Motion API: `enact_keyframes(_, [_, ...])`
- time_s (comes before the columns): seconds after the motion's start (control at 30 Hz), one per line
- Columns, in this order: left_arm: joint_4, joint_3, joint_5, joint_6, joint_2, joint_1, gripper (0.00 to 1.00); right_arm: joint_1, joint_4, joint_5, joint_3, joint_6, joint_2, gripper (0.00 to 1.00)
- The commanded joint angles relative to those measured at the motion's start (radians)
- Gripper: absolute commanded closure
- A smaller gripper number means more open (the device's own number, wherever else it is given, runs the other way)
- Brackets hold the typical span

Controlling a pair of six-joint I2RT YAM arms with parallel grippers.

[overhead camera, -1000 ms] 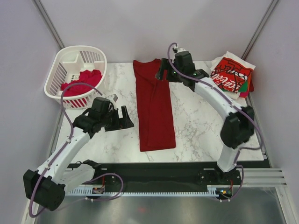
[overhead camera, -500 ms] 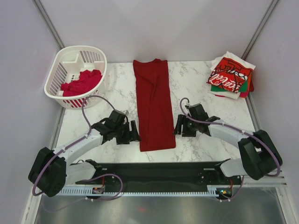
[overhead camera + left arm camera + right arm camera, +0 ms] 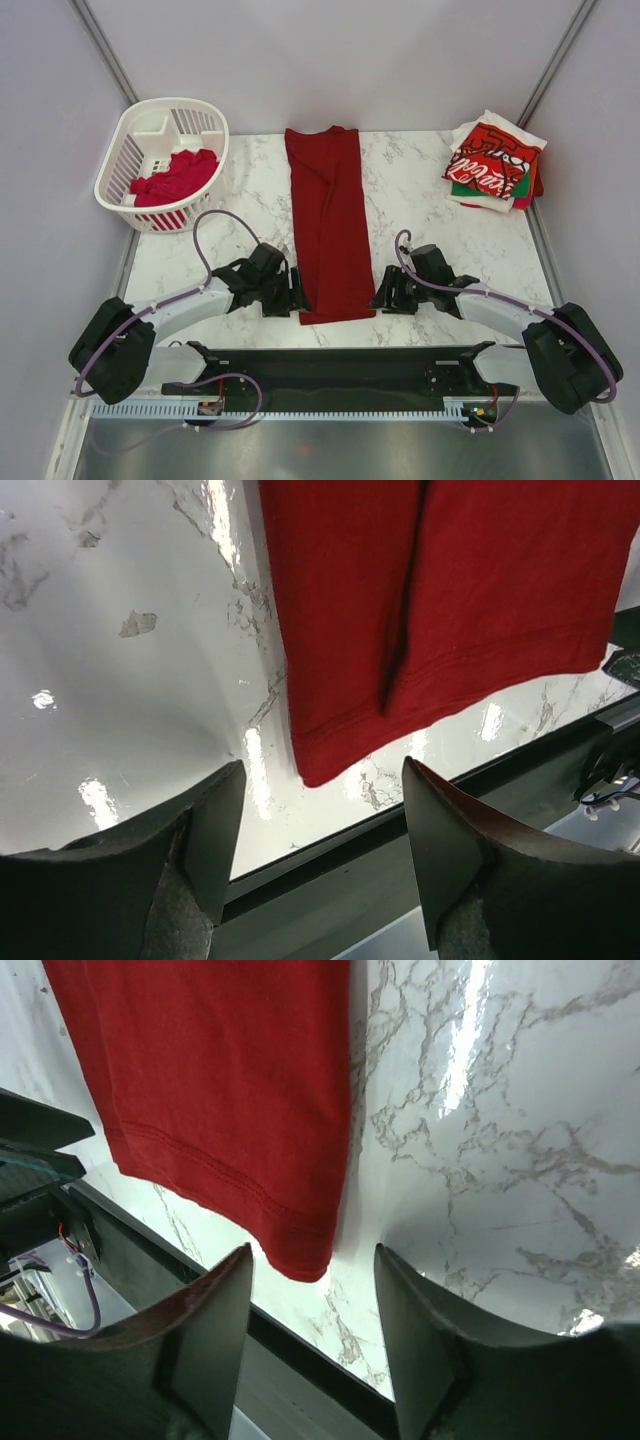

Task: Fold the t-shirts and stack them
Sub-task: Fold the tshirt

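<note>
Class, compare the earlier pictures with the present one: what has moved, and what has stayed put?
The right gripper swung from the far end of the red shirt to its near right corner; the left gripper moved to the near left corner. Both jaws are open, nothing gripped. Shirt, basket and stack stayed put.

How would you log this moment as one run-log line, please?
left claw: open, at hem corner | right claw: open, at hem corner | folded dark red cloth t-shirt: flat, ungrasped

Robot lab booth: plain panel walls [image 3: 330,60], marble-look tabletop [image 3: 420,200].
</note>
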Motion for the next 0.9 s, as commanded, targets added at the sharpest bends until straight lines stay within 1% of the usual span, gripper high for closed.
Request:
enact_keyframes(0.0, [0.05, -0.011, -0.03, -0.053, 0.017, -0.023, 0.29, 0.009, 0.05, -0.013, -0.031, 0.027, 0.007, 0.43])
enact_keyframes(0.1, [0.055, -0.019, -0.032, -0.063, 0.021, -0.035, 0.31, 0.014, 0.069, -0.016, -0.033, 0.033, 0.04, 0.52])
enact_keyframes(0.13, [0.057, -0.022, -0.035, -0.068, 0.021, -0.038, 0.32, 0.017, 0.083, -0.016, -0.034, 0.033, 0.046, 0.52])
enact_keyframes(0.23, [0.061, -0.031, -0.038, -0.076, 0.022, -0.047, 0.33, 0.017, 0.097, -0.007, -0.042, 0.026, 0.061, 0.59])
enact_keyframes(0.27, [0.061, -0.037, -0.042, -0.077, 0.021, -0.049, 0.33, 0.017, 0.101, -0.009, -0.044, 0.021, 0.064, 0.66])
enact_keyframes(0.37, [0.066, -0.04, -0.045, -0.079, 0.022, -0.052, 0.35, 0.017, 0.103, -0.007, -0.042, 0.02, 0.066, 0.76])
enact_keyframes(0.4, [0.066, -0.04, -0.049, -0.079, 0.025, -0.054, 0.35, 0.017, 0.101, -0.005, -0.039, 0.021, 0.064, 0.86])
enact_keyframes(0.43, [0.067, -0.037, -0.049, -0.079, 0.03, -0.055, 0.36, 0.017, 0.101, -0.005, -0.039, 0.021, 0.064, 0.9])
enact_keyframes(0.47, [0.069, -0.034, -0.052, -0.079, 0.033, -0.055, 0.37, 0.017, 0.1, -0.005, -0.038, 0.018, 0.064, 0.97])
enact_keyframes(0.5, [0.069, -0.033, -0.052, -0.079, 0.034, -0.057, 0.37, 0.015, 0.098, -0.005, -0.036, 0.018, 0.066, 1.0])
enact_keyframes(0.6, [0.074, -0.026, -0.055, -0.076, 0.051, -0.06, 0.39, 0.017, 0.098, -0.005, -0.036, 0.02, 0.066, 1.0])
enact_keyframes(0.87, [0.098, -0.016, -0.064, -0.093, 0.11, -0.092, 0.5, 0.017, 0.097, -0.009, -0.033, 0.014, 0.075, 1.0])
